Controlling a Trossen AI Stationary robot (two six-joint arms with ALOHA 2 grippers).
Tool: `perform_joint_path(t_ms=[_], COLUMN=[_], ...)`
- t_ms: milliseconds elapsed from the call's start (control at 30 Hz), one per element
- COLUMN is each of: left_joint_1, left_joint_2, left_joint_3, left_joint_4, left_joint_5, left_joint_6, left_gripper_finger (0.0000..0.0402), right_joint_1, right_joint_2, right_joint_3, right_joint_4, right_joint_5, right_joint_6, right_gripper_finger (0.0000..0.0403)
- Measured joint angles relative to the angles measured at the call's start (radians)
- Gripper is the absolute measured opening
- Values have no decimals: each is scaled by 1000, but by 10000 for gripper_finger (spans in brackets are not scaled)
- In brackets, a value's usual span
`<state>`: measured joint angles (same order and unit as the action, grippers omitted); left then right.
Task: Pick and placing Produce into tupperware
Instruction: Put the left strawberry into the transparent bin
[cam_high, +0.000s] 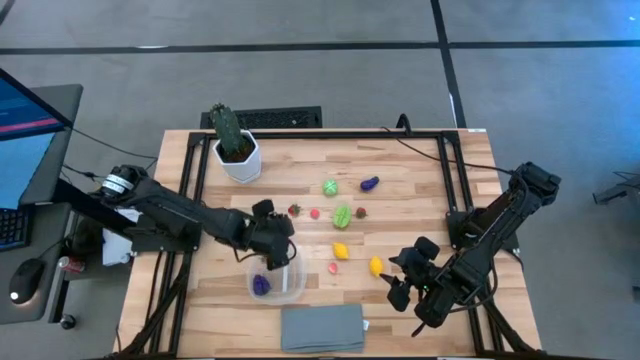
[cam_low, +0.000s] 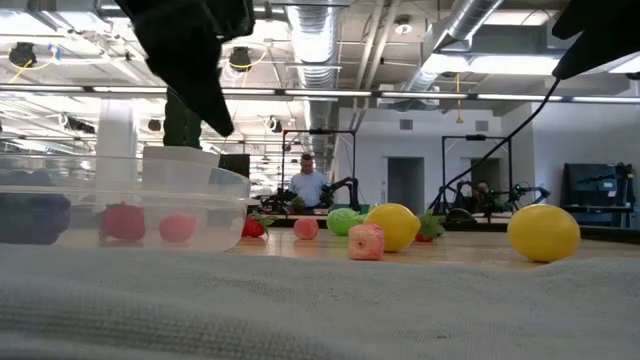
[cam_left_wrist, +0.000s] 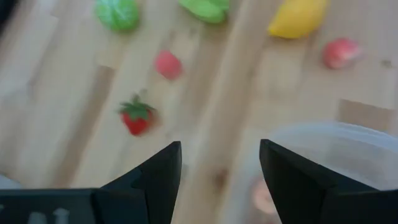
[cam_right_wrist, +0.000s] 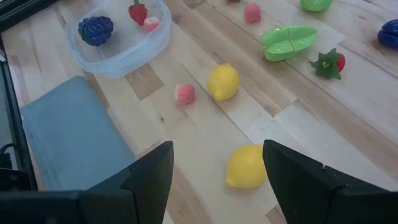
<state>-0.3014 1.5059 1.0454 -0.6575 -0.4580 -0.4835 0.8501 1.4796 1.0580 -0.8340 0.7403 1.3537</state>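
The left gripper (cam_left_wrist: 219, 171) hangs above the far rim of the tupperware (cam_high: 292, 288), its two dark fingers (cam_left_wrist: 163, 174) parted with nothing between them; through the gap the bare wood of the table (cam_high: 420, 190) shows, with the container's clear wall just to one side of the fingers. Inside the tupperware lie a dark purple berry cluster (cam_right_wrist: 96, 29), a red strawberry (cam_right_wrist: 138, 12) and a small pink piece (cam_right_wrist: 151, 23), all well below the fingertips and not touched by them. Just beyond the left fingers, on the wood, sit a strawberry with a green cap (cam_left_wrist: 136, 117) and a small pink-red ball (cam_left_wrist: 168, 64), with two green pieces and a yellow one farther off. The right gripper (cam_right_wrist: 217, 174) hovers near the table's front right, fingers also spread apart and empty; a yellow lemon (cam_right_wrist: 247, 165) lies on the wood between them, slightly ahead and not gripped. Past it are a second yellow lemon (cam_right_wrist: 222, 81) with a pink cube-like piece (cam_right_wrist: 185, 93) just beside it, then a split green vegetable (cam_right_wrist: 288, 42) and another strawberry (cam_right_wrist: 329, 63). A folded grey cloth (cam_high: 322, 327) lies at the front edge, near the tupperware, and a cactus in a white pot (cam_high: 236, 146) stands at the back left.
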Motion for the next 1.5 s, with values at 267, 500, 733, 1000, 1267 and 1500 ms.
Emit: perform_joint_path(t_ms=[267, 500, 733, 1000, 1267, 1500], left_joint_1=[183, 346, 442, 532, 570, 588], left_joint_2=[1, 1, 1, 1, 1, 109], left_joint_3=[-22, -79, -84, -84, -84, -82], left_joint_4=[3, 141, 127, 117, 112, 109], left_joint_5=[74, 347, 447, 503, 533, 581], left_joint_6=[116, 232, 371, 465, 531, 554], left_gripper_finger=[208, 208, 208, 208, 208, 208], right_joint_1=[0, 0, 7, 7, 4, -15], right_joint_2=[0, 0, 0, 0, 0, 1], right_joint_3=[0, 0, 0, 0, 0, 0], right_joint_4=[5, 5, 5, 4, 4, 5], right_joint_5=[1, 9, 13, 13, 20, 19], right_joint_6=[0, 0, 0, 0, 0, 8], right_gripper_finger=[271, 271, 271, 271, 271, 271])
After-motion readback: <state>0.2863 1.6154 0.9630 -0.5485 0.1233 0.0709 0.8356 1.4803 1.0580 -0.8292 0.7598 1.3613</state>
